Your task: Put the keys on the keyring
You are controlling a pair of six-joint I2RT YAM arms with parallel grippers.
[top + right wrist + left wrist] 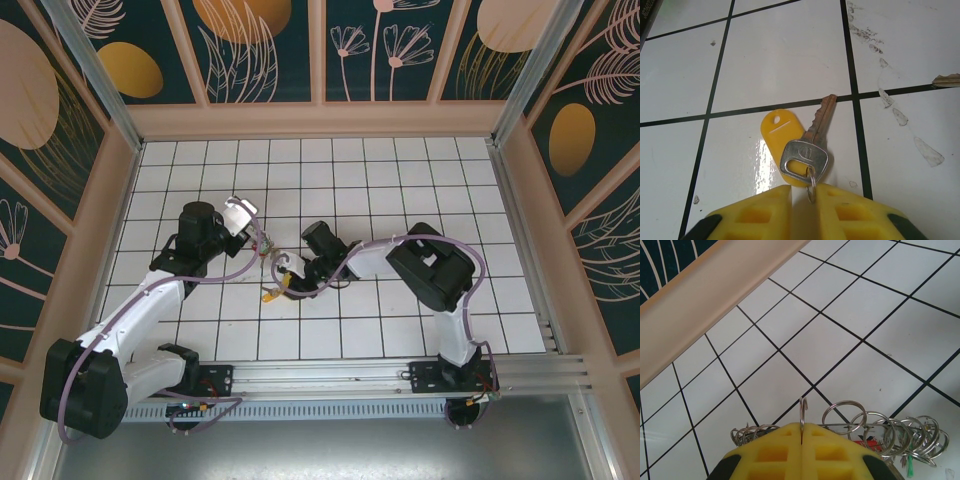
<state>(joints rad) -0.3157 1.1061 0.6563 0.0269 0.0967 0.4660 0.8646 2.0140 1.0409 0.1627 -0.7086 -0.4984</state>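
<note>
Two grippers worked near the middle of the white tiled table, close to each other. The reference point for all positions below was the yellow tag, which lay flat on one tile.

1. Key: it lay on the yellow tag, with its metal head covering the tag's near end. Its brownish blade ran off the tag's far right side and reached a black grout line.
2. Small split ring: it passed through the key's head at the near end of the yellow tag and stood edge-on.
3. Right gripper: it sat just on the near side of the yellow tag. Its yellow jaws stood narrowly apart with the small split ring in the gap, closer to the right pad. Whether the pads pressed on that ring could not be told.
4. Left gripper: in the overhead view it sat just beyond the yellow tag. Its jaws were closed flat on the keyring, a thin metal loop that stood upright above the fingertips.
5. Bunch of small rings: it hung in the air just right of the clamped keyring, with red and green pieces among the rings.
</note>
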